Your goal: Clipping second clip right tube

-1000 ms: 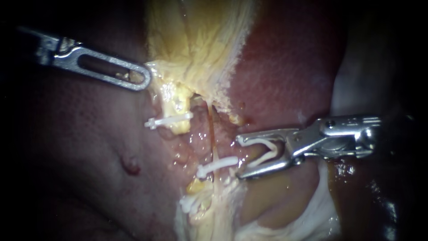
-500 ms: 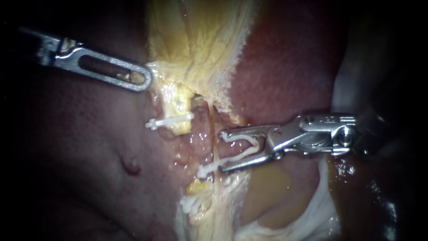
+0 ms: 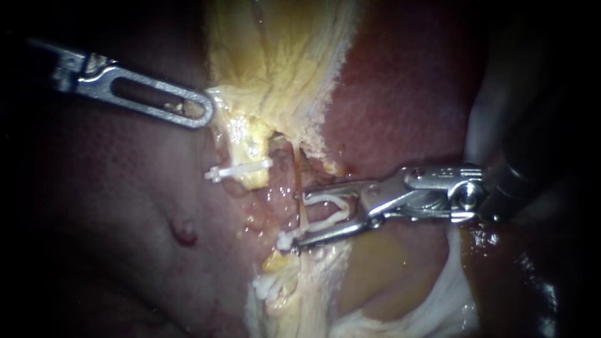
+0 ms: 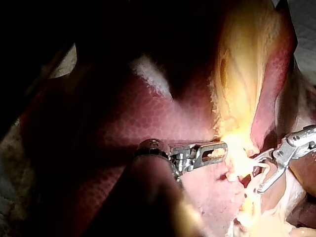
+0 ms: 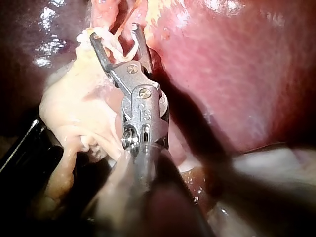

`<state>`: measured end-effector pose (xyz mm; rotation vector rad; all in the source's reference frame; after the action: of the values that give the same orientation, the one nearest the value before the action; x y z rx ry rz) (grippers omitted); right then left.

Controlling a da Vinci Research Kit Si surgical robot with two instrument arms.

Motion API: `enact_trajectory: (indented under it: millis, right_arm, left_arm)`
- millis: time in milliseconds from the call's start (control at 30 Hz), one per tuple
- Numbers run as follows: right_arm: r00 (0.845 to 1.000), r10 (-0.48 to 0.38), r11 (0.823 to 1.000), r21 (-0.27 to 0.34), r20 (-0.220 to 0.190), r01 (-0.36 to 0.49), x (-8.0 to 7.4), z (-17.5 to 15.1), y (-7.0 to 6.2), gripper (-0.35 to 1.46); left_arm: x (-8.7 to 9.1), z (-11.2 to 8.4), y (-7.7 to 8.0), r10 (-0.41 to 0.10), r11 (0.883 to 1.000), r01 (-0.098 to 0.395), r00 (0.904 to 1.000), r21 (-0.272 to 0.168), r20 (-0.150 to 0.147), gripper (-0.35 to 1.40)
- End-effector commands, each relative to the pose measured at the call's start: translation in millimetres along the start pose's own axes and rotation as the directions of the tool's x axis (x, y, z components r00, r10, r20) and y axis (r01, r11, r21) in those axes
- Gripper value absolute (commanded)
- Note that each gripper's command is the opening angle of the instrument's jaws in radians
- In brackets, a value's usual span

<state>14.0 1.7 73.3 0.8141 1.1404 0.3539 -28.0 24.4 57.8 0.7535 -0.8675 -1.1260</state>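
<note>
The right tube (image 3: pixel 299 185) is a thin pale strand running down from the yellow gallbladder tissue (image 3: pixel 275 62). My right instrument (image 3: pixel 302 219) comes in from the right. Its jaws stand wide apart on both arms of an open white clip (image 3: pixel 332 209) and straddle the tube. Its lower jaw lies along a closed white clip (image 3: pixel 287 238) on that tube. In the right wrist view the right instrument (image 5: pixel 114 30) holds the same clip. My left instrument (image 3: pixel 201 112) is shut on the gallbladder's edge at upper left, as the left wrist view also shows.
A closed clip (image 3: pixel 241 169) crosses the left tube, and another clip (image 3: pixel 266 286) lies lower in the pale tissue. Red liver (image 3: pixel 400 94) surrounds the field. White fatty tissue (image 3: pixel 444 294) sits under the right instrument's shaft.
My right instrument has moved left with the open clip, from beside the tube to straddling it. The left instrument has kept still.
</note>
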Motion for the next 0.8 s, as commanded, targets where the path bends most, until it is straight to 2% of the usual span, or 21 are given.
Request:
enact_trajectory:
  millis: [33,333,600,800]
  right_arm:
    - [1.0,0.007,1.0,0.008,-0.003,-0.007,0.0,0.2,0.0,0.49]
    - [0.999,0.032,0.997,0.075,-0.04,-0.029,0.3,2.0,-0.5,0.49]
    - [0.997,0.04,0.995,0.095,-0.061,-0.034,0.6,2.3,-1.1,0.49]
    - [0.993,0.06,0.987,0.154,-0.103,-0.044,1.4,2.2,-2.3,0.49]
  left_arm:
    - [0.0,0.0,0.0,0.0,1.0,0.0,1.0,-0.001,0.001,-0.35]
    - [0.0,0.1,0.0,0.0,1.0,0.0,1.0,-0.001,0.001,-0.35]
    - [0.0,0.1,0.0,0.0,1.0,0.0,1.0,-0.001,0.001,-0.35]
    - [0.0,0.1,0.1,0.0,1.0,0.0,1.0,-0.001,0.001,-0.35]
